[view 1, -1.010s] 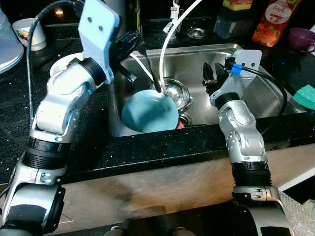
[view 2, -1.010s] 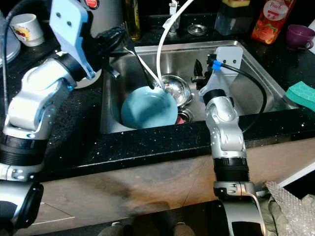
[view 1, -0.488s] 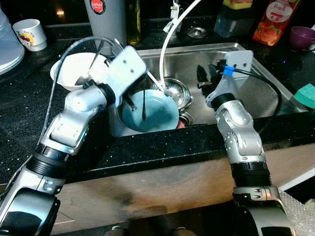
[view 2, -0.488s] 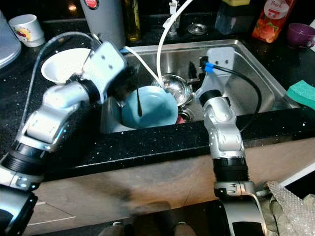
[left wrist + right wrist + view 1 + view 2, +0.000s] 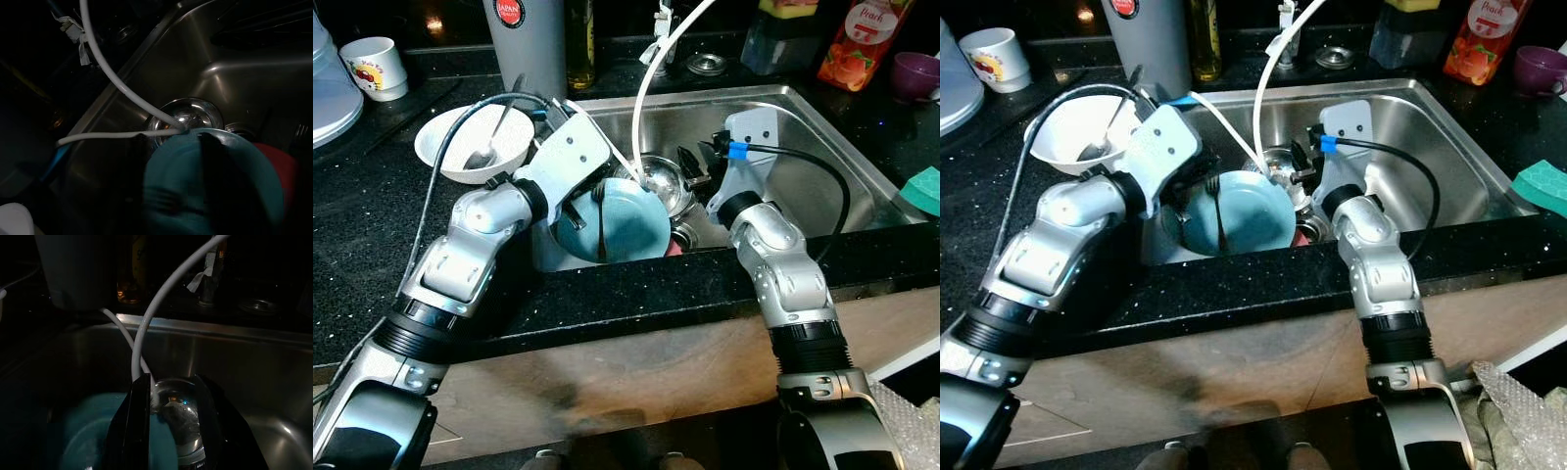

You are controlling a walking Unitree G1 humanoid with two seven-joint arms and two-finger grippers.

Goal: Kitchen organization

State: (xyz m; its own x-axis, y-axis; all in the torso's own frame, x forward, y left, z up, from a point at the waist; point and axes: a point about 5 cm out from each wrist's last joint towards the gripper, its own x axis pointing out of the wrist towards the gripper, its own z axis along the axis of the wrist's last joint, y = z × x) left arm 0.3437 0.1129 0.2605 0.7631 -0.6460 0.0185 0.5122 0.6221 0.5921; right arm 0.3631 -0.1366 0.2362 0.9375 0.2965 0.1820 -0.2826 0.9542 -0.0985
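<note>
1. Teal plate (image 5: 615, 227) in the left part of the steel sink (image 5: 803, 186), tilted up against the near wall, hollow face toward the camera.
2. Just behind the plate, a shiny steel bowl (image 5: 664, 182); something red (image 5: 672, 249) peeking out at the plate's lower right edge, identity unclear.
3. Two white hoses (image 5: 651, 83) curving down from the tap area, ending at the steel bowl's rim beside the plate.
4. Left tool (image 5: 1216, 211) down inside the sink over the plate; a thin dark fork (image 5: 601, 227) crossing the plate's face. In the left wrist view, a blurred dark finger (image 5: 222, 181) lying over the plate. Cannot tell how far apart the fingers are, or whether anything is gripped.
5. Right tool (image 5: 690, 166) reaching into the sink at the steel bowl; in the right wrist view two black fingers (image 5: 139, 423) spread apart with the bowl seen between them, nothing gripped.
6. On the black worktop (image 5: 372, 245) left of the sink: white bowl (image 5: 460, 147) with a spoon (image 5: 487, 147) resting in it.
7. Farther back: grey canister (image 5: 527, 44), white printed mug (image 5: 374, 67).
8. Beyond the sink on the right: orange juice bottle (image 5: 857, 44), purple cup (image 5: 913, 76); green sponge (image 5: 925, 191) at the right edge.
</note>
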